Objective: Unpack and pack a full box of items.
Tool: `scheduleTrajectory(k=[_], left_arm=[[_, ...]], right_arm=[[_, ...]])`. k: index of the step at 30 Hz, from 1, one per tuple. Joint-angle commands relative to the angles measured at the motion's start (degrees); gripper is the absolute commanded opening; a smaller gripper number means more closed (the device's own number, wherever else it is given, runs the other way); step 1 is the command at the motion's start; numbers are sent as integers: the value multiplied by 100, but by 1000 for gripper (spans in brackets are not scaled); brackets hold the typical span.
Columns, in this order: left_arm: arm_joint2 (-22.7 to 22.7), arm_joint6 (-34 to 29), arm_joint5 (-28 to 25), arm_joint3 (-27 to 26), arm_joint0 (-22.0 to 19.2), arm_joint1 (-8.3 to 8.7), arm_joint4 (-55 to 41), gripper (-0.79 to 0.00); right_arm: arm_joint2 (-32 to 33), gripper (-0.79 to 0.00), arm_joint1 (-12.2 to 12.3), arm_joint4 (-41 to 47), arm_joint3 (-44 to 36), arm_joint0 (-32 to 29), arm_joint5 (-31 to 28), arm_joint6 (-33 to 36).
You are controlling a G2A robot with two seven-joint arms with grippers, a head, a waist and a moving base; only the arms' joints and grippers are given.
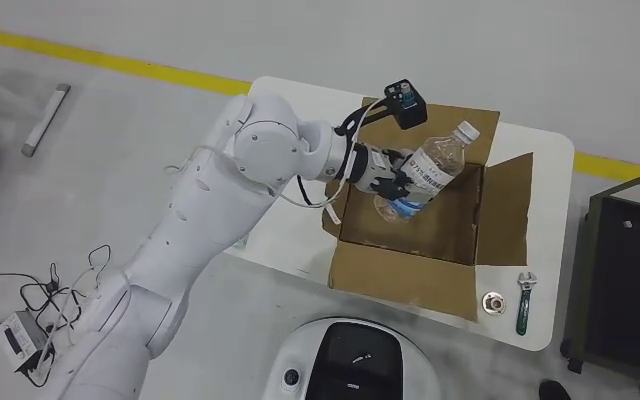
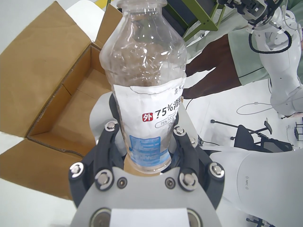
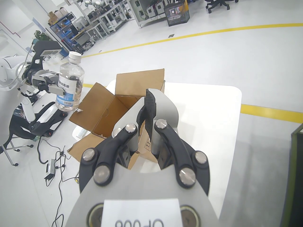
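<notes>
While the left gripper (image 1: 398,180) stood clamped on the bottle (image 1: 432,163) above the ten o'clock corner of the box (image 1: 405,272), I judged it wise to grip firmly and clear its rim slowly.

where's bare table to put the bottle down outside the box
Widest bare patch: the table strip between the box's left side and the table's left edge, by the left arm. Crowded: the near right corner, with the wrench and a round metal part.
</notes>
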Motion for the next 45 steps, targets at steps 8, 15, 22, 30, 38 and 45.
scheduleTrajectory(k=[8, 15, 22, 30, 38, 45], left_arm=[[601, 138, 363, 868, -206, -139, 27, -785], [999, 270, 143, 1758, -515, -296, -4, -785], [1019, 243, 53, 1849, -585, -317, -74, -785], [1019, 243, 53, 1849, -585, -317, -74, -785], [1019, 243, 53, 1849, -585, -317, -74, -785], [1019, 243, 53, 1849, -585, -317, -74, -785]], right_arm=[[0, -785, 0, 0, 0, 0, 0, 0], [0, -785, 0, 0, 0, 0, 0, 0], [0, -785, 0, 0, 0, 0, 0, 0], [0, -785, 0, 0, 0, 0, 0, 0], [0, -785, 0, 0, 0, 0, 0, 0], [0, -785, 0, 0, 0, 0, 0, 0]])
